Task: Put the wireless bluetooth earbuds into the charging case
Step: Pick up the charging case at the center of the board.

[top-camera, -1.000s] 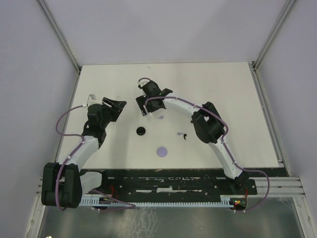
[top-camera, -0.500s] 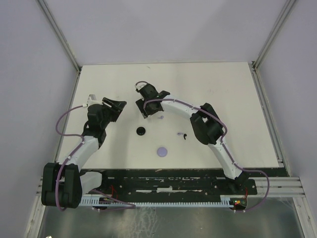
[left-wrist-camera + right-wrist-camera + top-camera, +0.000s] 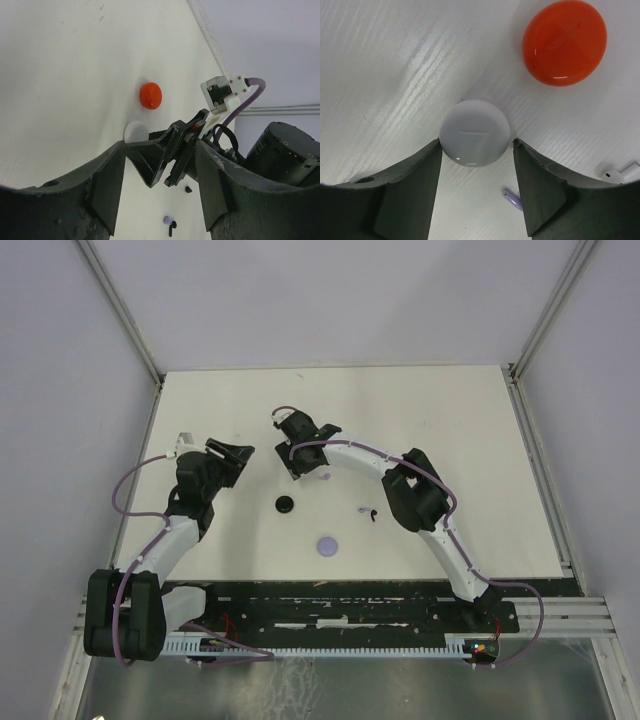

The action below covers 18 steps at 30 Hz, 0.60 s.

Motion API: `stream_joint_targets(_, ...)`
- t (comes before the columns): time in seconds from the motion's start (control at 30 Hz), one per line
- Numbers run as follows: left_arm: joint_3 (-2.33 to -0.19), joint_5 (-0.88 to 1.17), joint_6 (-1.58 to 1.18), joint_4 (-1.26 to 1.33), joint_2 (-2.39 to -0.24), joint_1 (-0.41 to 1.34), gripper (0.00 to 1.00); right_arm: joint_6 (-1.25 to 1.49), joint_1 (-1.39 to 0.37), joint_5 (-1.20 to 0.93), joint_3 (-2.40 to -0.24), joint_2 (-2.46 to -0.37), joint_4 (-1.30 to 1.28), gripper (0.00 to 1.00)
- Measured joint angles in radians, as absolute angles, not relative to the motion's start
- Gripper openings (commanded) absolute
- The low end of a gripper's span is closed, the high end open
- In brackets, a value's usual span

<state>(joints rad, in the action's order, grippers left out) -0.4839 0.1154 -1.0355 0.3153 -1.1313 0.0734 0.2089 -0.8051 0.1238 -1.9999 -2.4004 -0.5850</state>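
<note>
In the right wrist view a white round charging case [image 3: 475,132] lies flat between the tips of my right gripper [image 3: 476,145]. The left tip touches its rim and the right tip stands a sliver off it, so the jaws are open around it. A red case [image 3: 565,42] lies beyond. A lavender earbud [image 3: 512,199] and a white earbud [image 3: 620,173] lie close by on the table. From above, my right gripper [image 3: 292,462] hides both cases. My left gripper [image 3: 237,453] hangs open and empty just to its left, facing it.
A black round case [image 3: 286,504] and a lavender round case [image 3: 327,545] lie nearer the arms. A black and a lavender earbud [image 3: 368,511] lie together at the right arm's elbow. Another lavender earbud [image 3: 323,476] lies beside the right gripper.
My right gripper has shifted slightly left and down over the white case, and its jaws have narrowed around it. The left arm has not moved.
</note>
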Motion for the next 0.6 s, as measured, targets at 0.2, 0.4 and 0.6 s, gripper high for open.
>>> stream_joint_targets(0.2,-0.484,0.115,-1.036,0.316,-1.13,0.073,0.64,0.194,-0.805,0.124,-2.014,-2.408,-0.585,0.67)
stream_joint_targets(0.4,-0.484,0.116,-1.036,0.316,-1.129,0.073,0.64,0.183,-0.805,0.124,-2.033,-2.42,-0.585,0.6)
stream_joint_targets(0.6,-0.484,0.116,-1.036,0.316,-1.129,0.068,0.63,0.174,-0.805,0.13,-2.035,-2.421,-0.584,0.39)
